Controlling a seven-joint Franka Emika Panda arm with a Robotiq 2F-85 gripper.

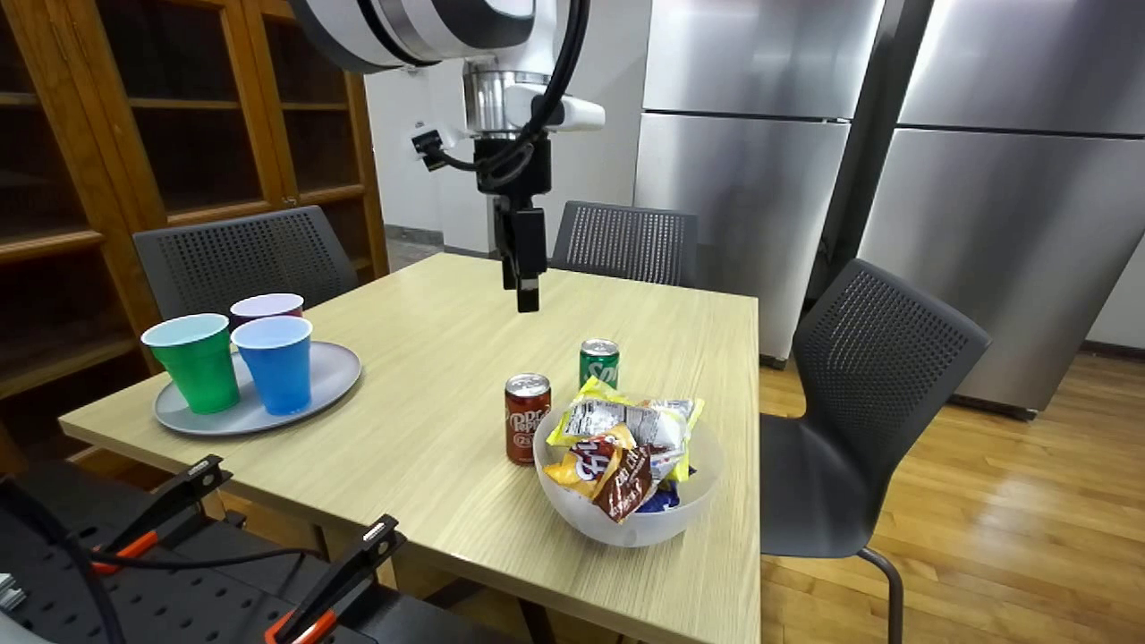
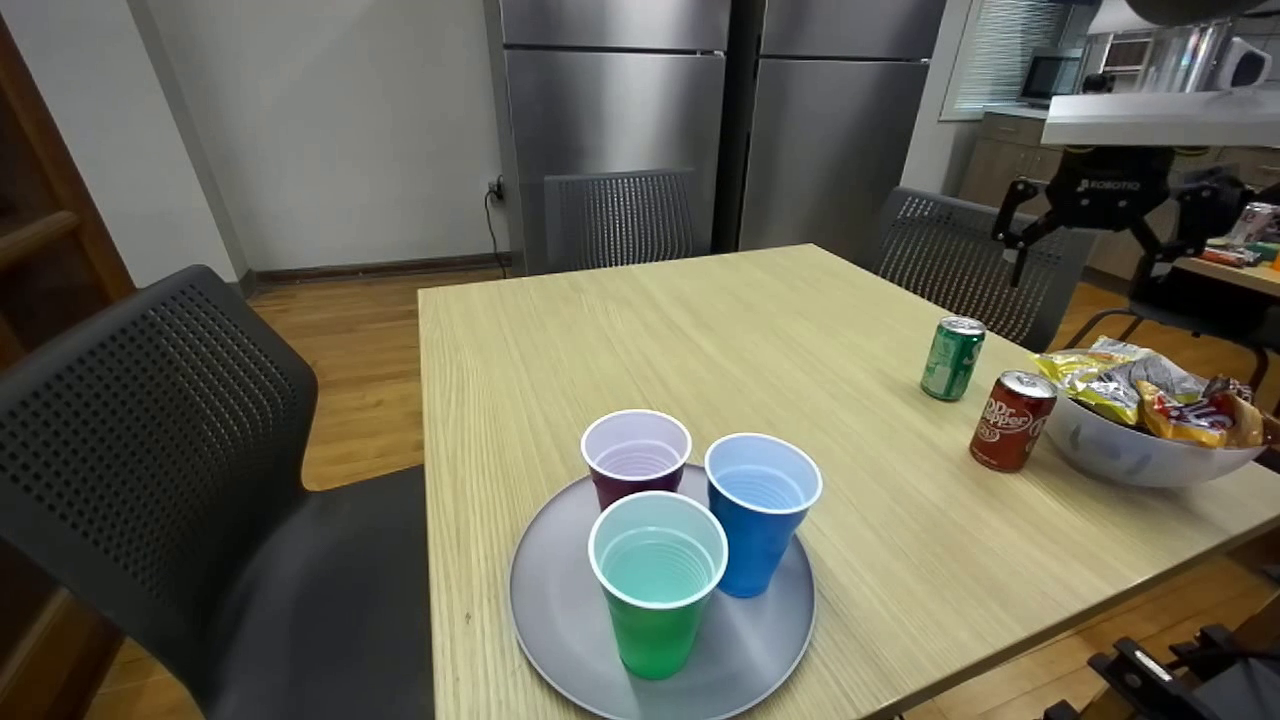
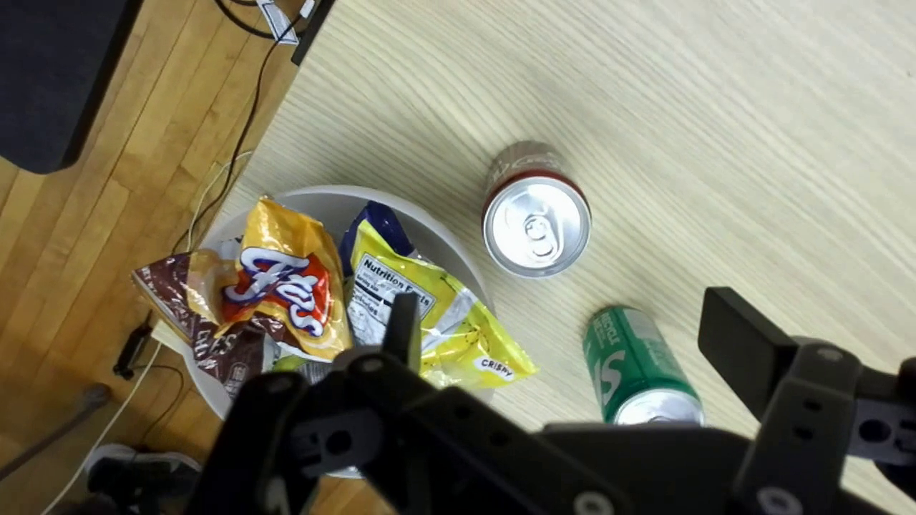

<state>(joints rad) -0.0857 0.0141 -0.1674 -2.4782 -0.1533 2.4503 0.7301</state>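
Aloft, end effector (image 3: 562, 318) above green can (image 3: 633, 361)

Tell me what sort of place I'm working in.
Likely a break room or shared kitchen: two steel-fronted refrigerators stand beyond the table, which holds soda cans and a bowl of snack bags.

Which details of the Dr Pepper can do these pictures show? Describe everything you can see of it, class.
The Dr Pepper can is a dark red cylinder, apparently metal, with pale lettering and a silvery lid bearing a pull tab; whether it is opened is hard to tell. It stands upright on the wood-grained table, the only thing seen touching it. The wrist view shows a gap between it and the bowl beside it; the open gripper hangs higher up, not touching it.
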